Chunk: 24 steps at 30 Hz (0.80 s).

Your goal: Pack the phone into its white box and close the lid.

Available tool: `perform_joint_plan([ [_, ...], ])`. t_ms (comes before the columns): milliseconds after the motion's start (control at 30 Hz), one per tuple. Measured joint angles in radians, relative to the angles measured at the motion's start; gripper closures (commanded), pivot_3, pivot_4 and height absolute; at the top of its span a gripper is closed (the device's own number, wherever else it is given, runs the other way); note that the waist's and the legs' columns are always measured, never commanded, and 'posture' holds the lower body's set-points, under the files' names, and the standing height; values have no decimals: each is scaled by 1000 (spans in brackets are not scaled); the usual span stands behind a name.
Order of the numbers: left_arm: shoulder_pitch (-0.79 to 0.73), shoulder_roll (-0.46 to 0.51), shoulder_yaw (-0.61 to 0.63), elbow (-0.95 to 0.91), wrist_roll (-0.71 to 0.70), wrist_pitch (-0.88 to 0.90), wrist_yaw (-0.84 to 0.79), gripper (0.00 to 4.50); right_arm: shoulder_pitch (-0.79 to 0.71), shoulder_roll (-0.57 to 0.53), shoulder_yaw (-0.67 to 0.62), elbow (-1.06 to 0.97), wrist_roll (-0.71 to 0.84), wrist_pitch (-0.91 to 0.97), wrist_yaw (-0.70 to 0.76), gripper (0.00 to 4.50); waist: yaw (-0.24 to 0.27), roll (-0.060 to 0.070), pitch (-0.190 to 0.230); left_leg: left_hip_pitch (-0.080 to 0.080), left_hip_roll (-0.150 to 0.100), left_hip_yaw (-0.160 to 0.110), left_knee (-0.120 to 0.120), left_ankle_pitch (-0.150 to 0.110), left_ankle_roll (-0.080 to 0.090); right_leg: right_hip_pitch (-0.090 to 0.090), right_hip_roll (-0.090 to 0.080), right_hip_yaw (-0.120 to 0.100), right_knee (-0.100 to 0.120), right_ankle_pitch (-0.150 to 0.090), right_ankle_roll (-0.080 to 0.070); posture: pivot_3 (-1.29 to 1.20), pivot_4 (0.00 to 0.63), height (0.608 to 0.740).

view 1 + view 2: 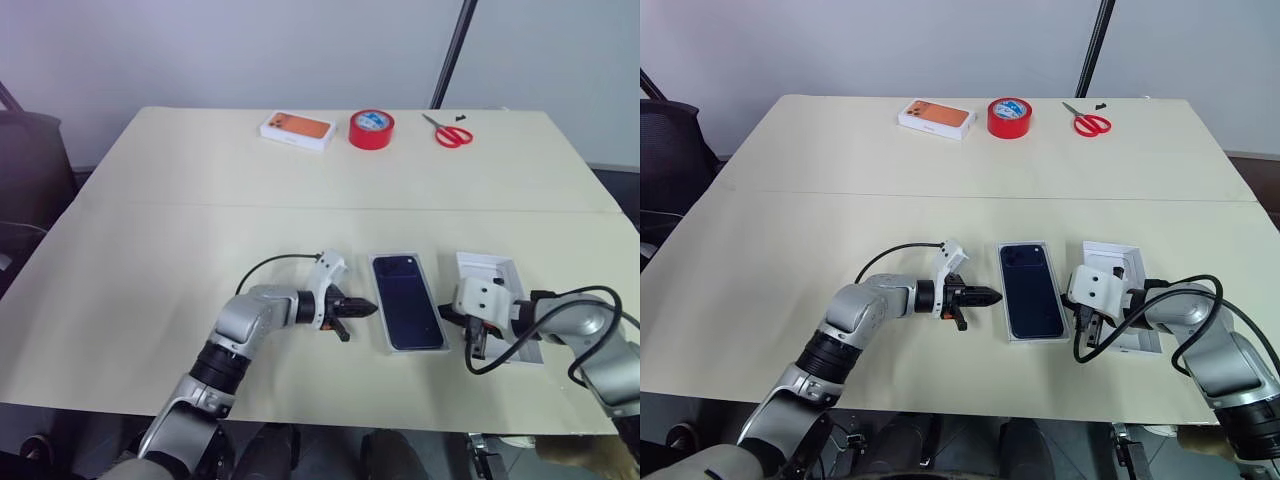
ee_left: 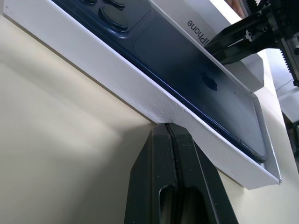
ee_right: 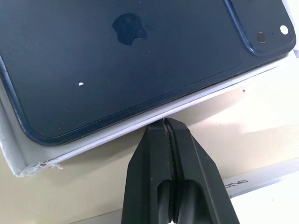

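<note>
1. The counter [image 1: 150, 230] is a broad pale cream top; the head views take in its whole spread, while the wrist views catch just a strip of it beside the box
2. The white box [image 1: 383, 262] lies near the front edge, between the two arms, with the phone [image 1: 407, 300] lying back-up inside it; the left wrist view shows the box's side wall [image 2: 117, 70] rising above the counter, which the head views do not give
3. The lid [image 1: 503, 268] lies just beside the box on the robot's right, white inside facing up, partly under the right arm; lettering on its side wall shows in the wrist views
4. The left gripper [image 1: 366, 309], its fingers pressed together, points at the box's left long side; in the left wrist view the tips sit right at the box wall
5. The right gripper [image 3: 164, 122], fingers together as well, points at the box's right long side with a sliver of counter between
6. At the far edge stand a white box with an orange phone picture [image 1: 297, 130], a red tape roll [image 1: 371, 129] and red-handled scissors [image 1: 450, 132], seen in the head views
</note>
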State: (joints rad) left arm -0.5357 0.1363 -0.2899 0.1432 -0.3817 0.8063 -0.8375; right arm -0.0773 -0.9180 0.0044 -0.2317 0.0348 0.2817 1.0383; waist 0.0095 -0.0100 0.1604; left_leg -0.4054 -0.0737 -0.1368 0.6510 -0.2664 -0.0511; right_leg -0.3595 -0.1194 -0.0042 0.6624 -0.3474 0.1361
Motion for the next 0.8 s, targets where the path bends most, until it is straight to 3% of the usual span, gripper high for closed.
perform_joint_plan([
  [467, -6, 47, 32, -16, -5, -18, -12, 4500, -23, -2, 21, 21, 18, -31, 21, 4467, -20, 0, 0, 1, 1, 0, -1, 0, 0, 0, 1, 0, 1, 0, 0, 0, 150, 740],
  [800, 33, 189, 133, -87, -44, -51, -49, 4500, 89, -111, -60, -3, 29, -49, 42, 4467, -20, 0, 0, 1, 1, -1, -1, 0, 0, 0, 0, 0, 1, 0, 0, 0, 150, 740],
])
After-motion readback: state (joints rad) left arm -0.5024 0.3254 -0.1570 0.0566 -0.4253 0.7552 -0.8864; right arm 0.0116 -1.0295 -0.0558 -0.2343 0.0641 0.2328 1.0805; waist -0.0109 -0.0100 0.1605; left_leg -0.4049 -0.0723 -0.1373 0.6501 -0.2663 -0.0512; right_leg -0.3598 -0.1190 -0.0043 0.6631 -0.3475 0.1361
